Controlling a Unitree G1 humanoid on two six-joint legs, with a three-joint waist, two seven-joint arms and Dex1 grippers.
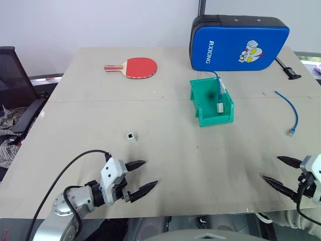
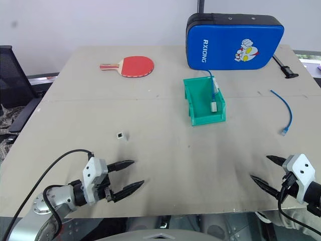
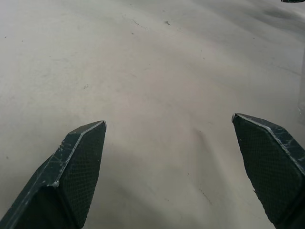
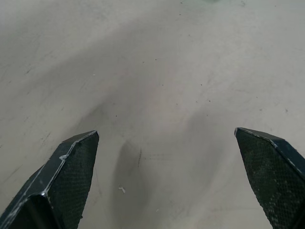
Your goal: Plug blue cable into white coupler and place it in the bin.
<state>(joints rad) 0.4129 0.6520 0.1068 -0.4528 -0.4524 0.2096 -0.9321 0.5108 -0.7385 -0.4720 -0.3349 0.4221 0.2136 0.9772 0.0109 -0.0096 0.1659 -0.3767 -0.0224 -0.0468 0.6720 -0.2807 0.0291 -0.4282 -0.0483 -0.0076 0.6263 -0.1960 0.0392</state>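
Grippers, left (image 1: 142,175) and right (image 1: 277,170): both wide open, empty, low over table (image 1: 200,160); blue cable (image 1: 290,111) right-side, white coupler (image 1: 131,136) left-side, 1 per arm.

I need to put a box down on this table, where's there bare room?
Widest bare patch: mid-table, between the bin, the white coupler and the two open grippers, left and right. Also bare: the left side below the paddle. Crowded: the far right, with the blue case, bin and blue cable.
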